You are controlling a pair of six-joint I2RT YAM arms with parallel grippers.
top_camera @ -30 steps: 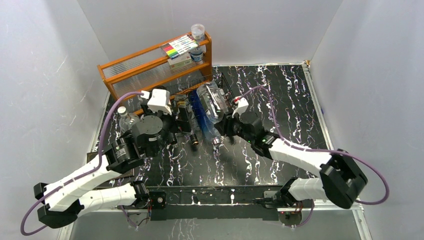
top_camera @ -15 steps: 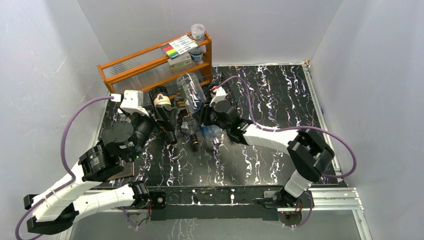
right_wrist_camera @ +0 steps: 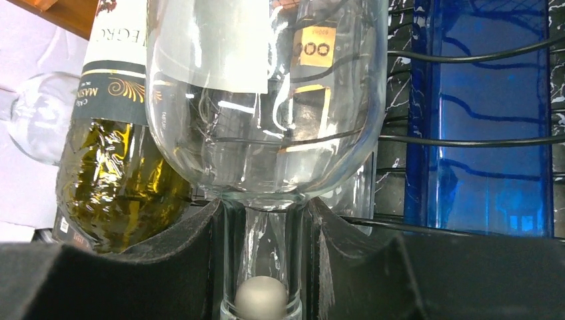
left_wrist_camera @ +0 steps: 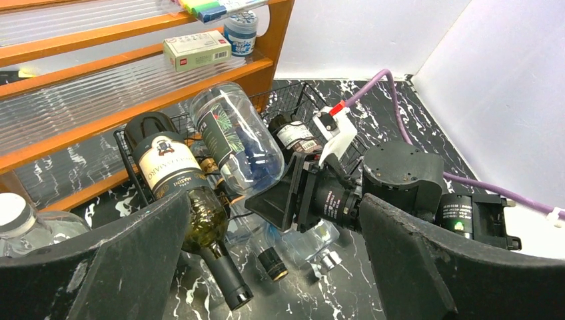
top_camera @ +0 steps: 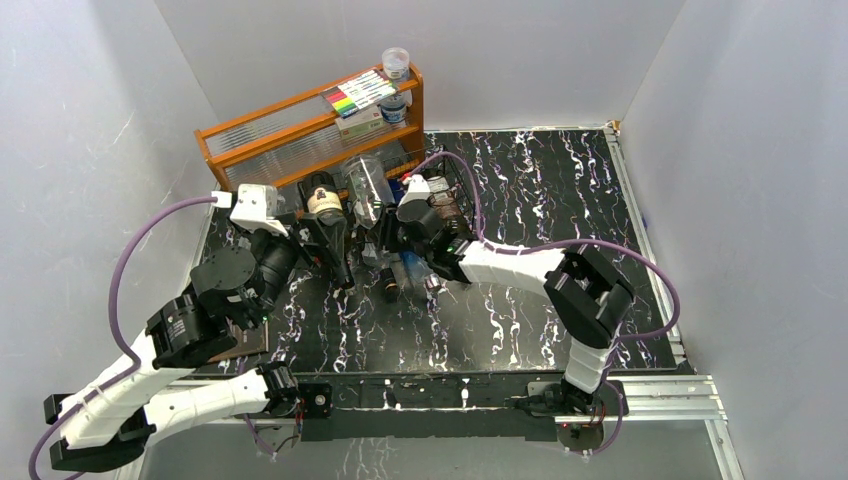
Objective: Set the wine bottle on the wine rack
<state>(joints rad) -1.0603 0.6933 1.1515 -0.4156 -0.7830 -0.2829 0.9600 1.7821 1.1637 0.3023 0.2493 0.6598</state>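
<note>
**Clear glass wine bottle (right_wrist_camera: 266, 100) held by its neck at the low black wire wine rack (left_wrist_camera: 293, 103)**

The right gripper (right_wrist_camera: 263, 280) pinches the bottle's neck between its dark fingers. The bottle's body tilts up over the rack, between a dark green labelled bottle (left_wrist_camera: 180, 193) and a blue bottle (right_wrist_camera: 480, 133) lying there. Whether it rests on the rack's wires cannot be told. The left gripper (left_wrist_camera: 273, 213) hovers on the rack's near side, fingers spread wide, holding nothing.
</note>
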